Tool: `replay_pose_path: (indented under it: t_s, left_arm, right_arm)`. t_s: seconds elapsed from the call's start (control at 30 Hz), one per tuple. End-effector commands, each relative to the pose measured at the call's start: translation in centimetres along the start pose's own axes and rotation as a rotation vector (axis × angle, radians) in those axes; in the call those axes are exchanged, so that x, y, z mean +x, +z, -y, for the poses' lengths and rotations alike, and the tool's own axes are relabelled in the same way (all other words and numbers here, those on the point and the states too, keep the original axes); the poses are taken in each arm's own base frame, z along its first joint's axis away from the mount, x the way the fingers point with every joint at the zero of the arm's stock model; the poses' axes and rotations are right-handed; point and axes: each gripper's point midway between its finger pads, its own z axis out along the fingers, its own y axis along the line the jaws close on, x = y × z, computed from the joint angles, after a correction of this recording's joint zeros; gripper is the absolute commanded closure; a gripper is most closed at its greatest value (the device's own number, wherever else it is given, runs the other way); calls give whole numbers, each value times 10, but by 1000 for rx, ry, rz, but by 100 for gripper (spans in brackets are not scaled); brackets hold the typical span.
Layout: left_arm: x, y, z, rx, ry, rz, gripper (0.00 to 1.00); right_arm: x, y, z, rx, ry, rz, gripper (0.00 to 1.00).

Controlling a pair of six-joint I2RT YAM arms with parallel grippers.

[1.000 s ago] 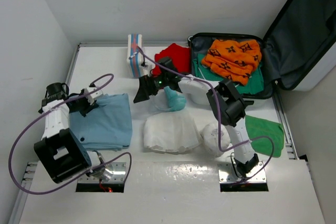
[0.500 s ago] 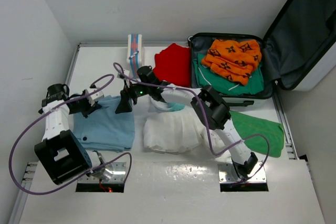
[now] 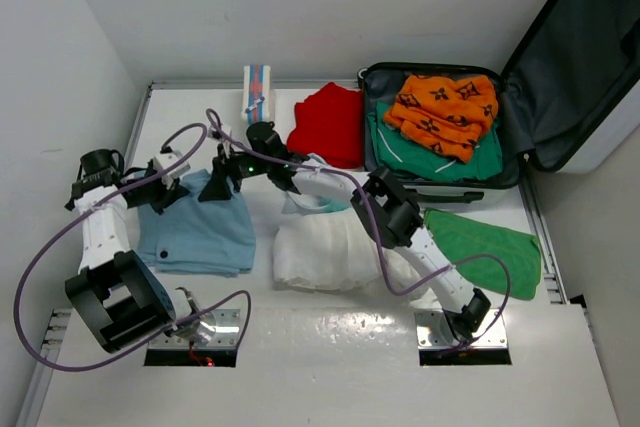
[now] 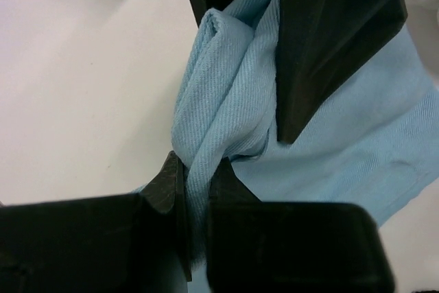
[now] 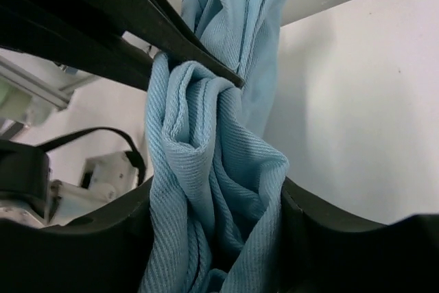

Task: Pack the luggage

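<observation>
The left gripper (image 3: pixel 172 185) was pinching the upper left edge of the light blue garment (image 3: pixel 205 237). In the left wrist view its fingertips (image 4: pixel 171 169) were pressed together on a thin fold of the twill. The right gripper (image 3: pixel 213 185) had its arm stretched right across the table (image 3: pixel 200 127). It met the same top edge just beside the left one, and its jaws stood around a thick bunch of fabric. In the right wrist view the cloth (image 5: pixel 212 190) filled the gap and touched both inner faces, so I judged it a real hold, not a hover. Two grips close together on one hem would let the garment be lifted as a hanging sheet and not dragged.

The luggage (image 3: pixel 580 57) lay open at the far right, well apart from the garment. An orange patterned garment (image 3: pixel 445 107) was already on top of a green one (image 3: pixel 480 162) inside it.

Getting there looked crowded. A red garment (image 3: pixel 330 127) lay against the case's left rim, and a white garment (image 3: pixel 325 252) sat in the middle. A green cloth (image 3: pixel 490 242) lay in front of the case. The garment was also close to the table's left edge, and the right arm, fully reached over, left little slack (the cables looped above the cloth too). The clearest path seemed to be up and over, then right.
</observation>
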Motion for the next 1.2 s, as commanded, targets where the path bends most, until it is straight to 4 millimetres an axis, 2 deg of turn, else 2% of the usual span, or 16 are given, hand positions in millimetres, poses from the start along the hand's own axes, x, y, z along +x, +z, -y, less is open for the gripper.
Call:
replay_pose_path:
  t_s: [0.0, 0.07, 0.13, 0.17, 0.2, 0.27, 0.3, 0.4, 0.5, 0.63, 0.7, 0.73, 0.87, 1.07, 1.13, 1.17]
  left_arm:
    - [-65, -16, -16, -43, 68, 203, 100]
    - [-74, -25, -22, -70, 53, 209, 80]
    - [-81, -32, -29, -94, 13, 216, 69]
    - [-85, -44, -40, -143, 2, 211, 66]
    - [-90, -50, -50, -181, -6, 221, 63]
    - [-96, -61, -60, -223, -94, 241, 59]
    - [-96, -70, -69, -260, -96, 245, 59]
    - [-104, -79, -75, -290, -117, 270, 57]
    - [-106, -77, -74, -287, -127, 298, 56]
    - [-103, -72, -70, -270, -149, 319, 55]
    - [-103, -72, -69, -275, -155, 327, 55]
    - [-101, -70, -68, -270, -174, 327, 54]
    - [-103, -71, -70, -278, -156, 330, 53]
    - [-94, -69, -73, -306, -155, 310, 52]
    - [-90, -67, -72, -309, -167, 301, 51]
    - [-89, -63, -69, -295, -171, 302, 50]
  right_arm:
    - [-38, 9, -28, -65, -8, 81, 100]
    - [-62, 4, -42, -90, -5, 109, 100]
    - [-84, -6, -54, -105, -9, 143, 100]
    - [-91, -14, -54, -109, -7, 149, 100]
    - [-120, -30, -70, -119, -10, 184, 100]
    - [-133, -50, -72, -122, 2, 183, 100]
    - [-160, -78, -81, -123, -5, 212, 100]
    - [-177, -112, -98, -135, 11, 180, 100]
    - [-210, -178, -94, -71, 9, 205, 100]
    - [-234, -238, -90, -10, 33, 230, 100]
    - [-242, -267, -79, 33, 58, 242, 100]
    - [-249, -297, -60, 92, 82, 266, 100]
    - [-239, -355, -11, 185, 171, 265, 100]
    - [-137, -447, 78, 434, 421, 176, 100]
    - [-92, -457, 85, 483, 555, 102, 100]
    - [-66, -478, 93, 534, 594, 67, 100]
